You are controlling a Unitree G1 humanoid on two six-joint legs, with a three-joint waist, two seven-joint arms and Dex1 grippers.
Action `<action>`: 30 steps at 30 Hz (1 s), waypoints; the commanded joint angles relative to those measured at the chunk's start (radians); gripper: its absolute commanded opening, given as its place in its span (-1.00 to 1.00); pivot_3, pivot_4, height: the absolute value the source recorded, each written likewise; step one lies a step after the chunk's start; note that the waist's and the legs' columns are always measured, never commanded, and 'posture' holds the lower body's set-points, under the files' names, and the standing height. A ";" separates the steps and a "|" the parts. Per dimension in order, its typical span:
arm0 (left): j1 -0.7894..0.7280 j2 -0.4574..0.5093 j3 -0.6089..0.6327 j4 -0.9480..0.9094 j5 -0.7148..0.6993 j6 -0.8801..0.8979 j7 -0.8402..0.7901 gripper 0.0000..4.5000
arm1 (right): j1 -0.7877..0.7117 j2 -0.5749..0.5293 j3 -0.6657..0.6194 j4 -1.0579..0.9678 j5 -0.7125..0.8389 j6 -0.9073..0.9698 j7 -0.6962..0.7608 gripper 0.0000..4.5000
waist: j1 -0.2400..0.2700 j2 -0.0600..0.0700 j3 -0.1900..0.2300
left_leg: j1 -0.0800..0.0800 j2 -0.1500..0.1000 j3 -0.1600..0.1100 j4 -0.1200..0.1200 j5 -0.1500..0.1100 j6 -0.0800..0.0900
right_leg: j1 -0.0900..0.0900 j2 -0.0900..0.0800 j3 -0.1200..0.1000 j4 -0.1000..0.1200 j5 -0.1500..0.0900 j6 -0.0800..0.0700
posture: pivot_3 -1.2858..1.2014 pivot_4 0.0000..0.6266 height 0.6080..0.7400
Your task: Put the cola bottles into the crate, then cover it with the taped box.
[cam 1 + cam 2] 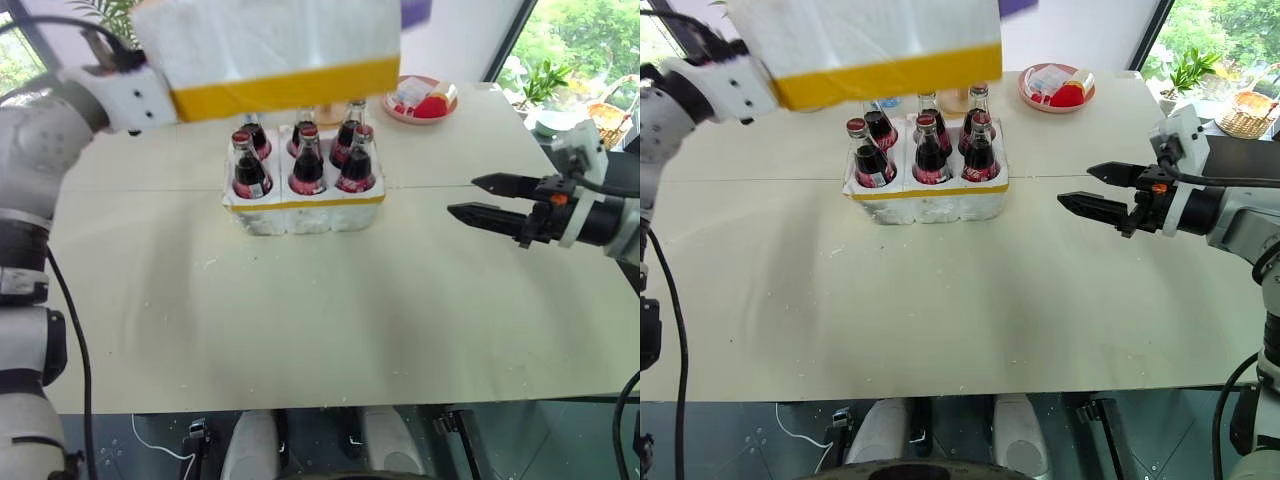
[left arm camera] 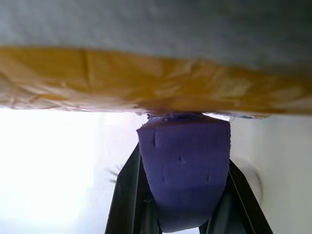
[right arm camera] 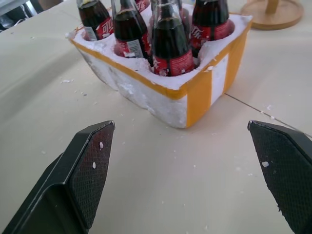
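Bench [image 1: 300, 320]: pale tan top, white foam crumbs scattered around the middle.

Taped box [image 1: 270, 50]: in the air left of centre, above and just behind the crate, tilted slightly. Yellow tape band along its lower edge faces the camera. It overlaps the tops of the back-row bottles in the head views; can't tell whether it touches them.

Crate [image 1: 305, 210]: sits on the bench centre-far, yellow strip along its top front edge, a vertical yellow band on one end seen in the right wrist view. Front wall chipped and rough.

Cola bottles [image 1: 307, 165]: all six upright in the wells, two rows of three. Red caps on the front row show; back row partly hidden behind the box.

Left gripper [image 2: 183, 195]: clamped on the taped box from its left end. Left wrist view has the black fingers [image 2: 127, 195] closed against a purple block, with the yellow band right above.

Right gripper [image 1: 478, 198]: spread wide, holding nothing, hovering above the bench well to the right of the crate and pointing at it.

Pink plate [image 1: 428, 112]: far right of the bench, red and white items on it, well apart from the crate.
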 commanded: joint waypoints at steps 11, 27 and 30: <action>0.129 0.015 -0.038 -0.243 0.266 0.033 0.125 0.20 | -0.007 0.042 -0.019 -0.048 0.039 -0.016 -0.061 1.00 | 0.005 0.000 0.000 | 0.000 0.000 0.000 0.000 0.000 0.000 | 0.001 -0.001 0.000 0.000 0.000 0.000 | 0.03 -0.52 1.00; 0.654 0.000 0.516 -0.725 -0.776 0.833 -0.434 0.87 | 0.021 -0.036 0.007 0.006 -0.025 -0.089 0.025 1.00 | 0.002 0.000 0.000 | 0.001 0.003 -0.002 0.002 0.000 0.000 | 0.003 -0.002 0.000 0.000 0.000 0.000 | 0.03 -0.52 1.00; 0.654 0.087 0.668 -0.718 -1.081 1.145 -0.606 0.87 | -0.039 -0.057 0.055 0.063 -0.049 -0.124 0.078 1.00 | -0.001 0.000 0.000 | 0.002 0.003 -0.002 0.003 0.000 0.000 | 0.004 -0.001 0.000 0.000 0.000 0.000 | 0.03 -0.52 1.00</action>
